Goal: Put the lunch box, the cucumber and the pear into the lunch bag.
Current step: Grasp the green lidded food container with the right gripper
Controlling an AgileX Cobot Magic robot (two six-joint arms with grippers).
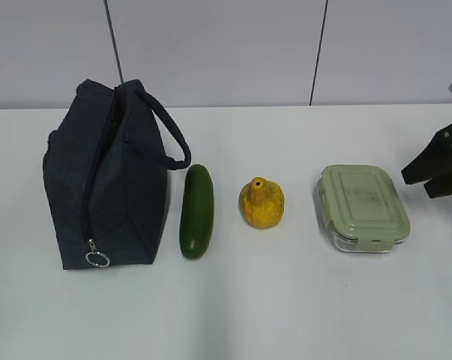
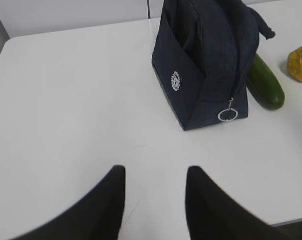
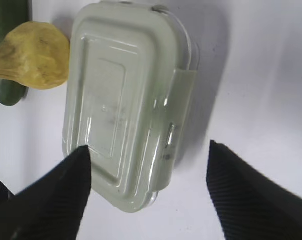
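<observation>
We judge the main risk to lie with the dark navy fabric lunch bag: its long zipper looks undone right down to the silver ring pull, but its sides lie close together, and the soft bag may slide or tip when pulled. Our right gripper hovers with its jaws spread wide and empty, partly over the clear rectangular lunch box with its pale sage-green clip-on lid, at 3 o'clock on the white table, and an off-centre closure could skid the box. Our left gripper hangs part-open and empty at 7 o'clock from the bag, while the stubby dark green cucumber lies just beside the bag and the blotchy yellow-orange pear sits mid-table.
</observation>
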